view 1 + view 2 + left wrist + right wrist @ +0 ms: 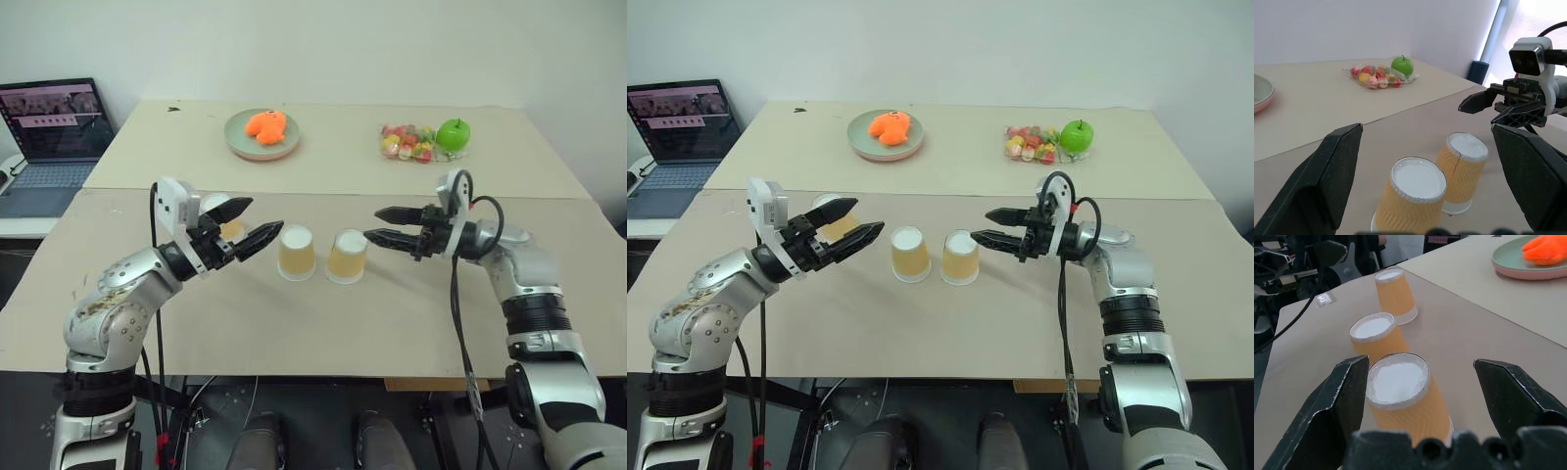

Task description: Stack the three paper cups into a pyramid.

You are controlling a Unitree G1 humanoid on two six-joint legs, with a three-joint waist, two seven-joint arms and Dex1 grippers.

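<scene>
**Base pair set, third cup still out left**

Right hand (980, 226) fingers apart, empty, level, just beside nearest cup (960, 257). Middle cup (909, 254) beside it, both inverted on tabletop (1019, 323), nearly touching. Left hand (857, 224) spread wide, empty. Third cup (835, 219) upright-axis, inverted, just behind left hand; left clearly nearer for the lift.

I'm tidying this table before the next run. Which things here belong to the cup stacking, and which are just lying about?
Belong to the job: the three paper cups, two upside down side by side, the third behind the left gripper.

Lying about: plate with orange toy, green apple, bag of sweets, laptop.
</scene>
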